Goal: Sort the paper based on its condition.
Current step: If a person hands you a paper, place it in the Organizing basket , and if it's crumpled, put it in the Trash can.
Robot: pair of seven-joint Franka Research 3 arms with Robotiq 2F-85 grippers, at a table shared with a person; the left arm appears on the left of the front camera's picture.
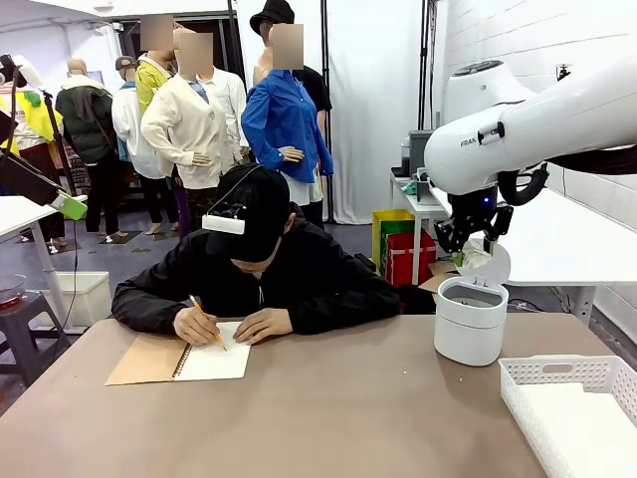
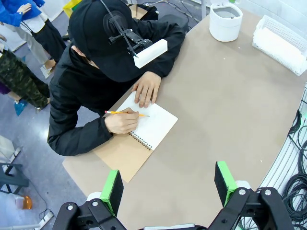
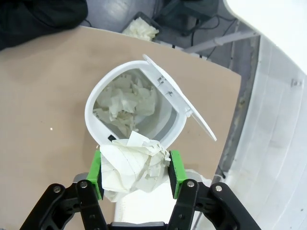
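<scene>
light: bright, even, diffuse | shadows: faint, soft on table (image 1: 328, 398) | focus: sharp | wrist views: edges bowed

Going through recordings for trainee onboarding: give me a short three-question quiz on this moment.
1. True or false: the right gripper holds a crumpled paper ball between its fingers above the open white bin.
2. The left gripper is: A) open, holding nothing B) shut on a sheet C) inside the bin.
3. Fill in: the person's hand writes in the notebook with a ____.
Key: 1 true; 2 A; 3 pencil.
</scene>
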